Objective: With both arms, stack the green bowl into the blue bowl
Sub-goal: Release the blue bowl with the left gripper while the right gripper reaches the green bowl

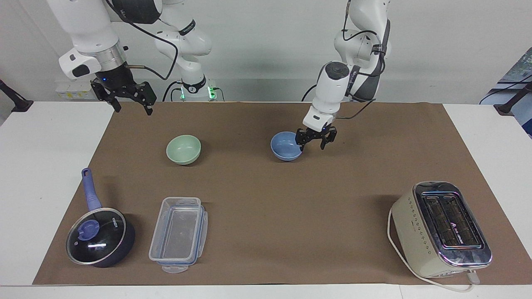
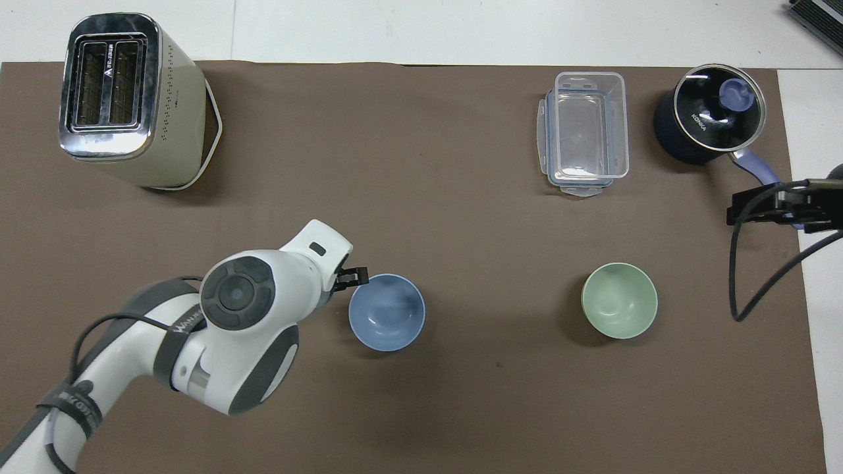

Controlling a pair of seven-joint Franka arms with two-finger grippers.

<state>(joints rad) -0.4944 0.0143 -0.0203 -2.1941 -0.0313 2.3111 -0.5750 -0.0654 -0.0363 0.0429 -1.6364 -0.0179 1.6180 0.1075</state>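
The blue bowl [image 1: 286, 146] [image 2: 386, 312] stands upright on the brown mat near the table's middle. My left gripper [image 1: 310, 146] [image 2: 352, 278] is open and empty just beside the bowl, on the side toward the left arm's end, low over the mat and apart from the rim. The green bowl [image 1: 183, 149] [image 2: 619, 300] stands upright beside the blue bowl, toward the right arm's end. My right gripper [image 1: 133, 109] [image 2: 777, 209] is open and empty, raised over the mat's edge at the right arm's end, and waits.
A cream toaster [image 1: 440, 228] [image 2: 132, 99] stands far from the robots at the left arm's end. A clear plastic container [image 1: 178, 232] [image 2: 585, 131] and a dark lidded saucepan [image 1: 99, 236] [image 2: 708, 122] with a blue handle stand farther from the robots than the green bowl.
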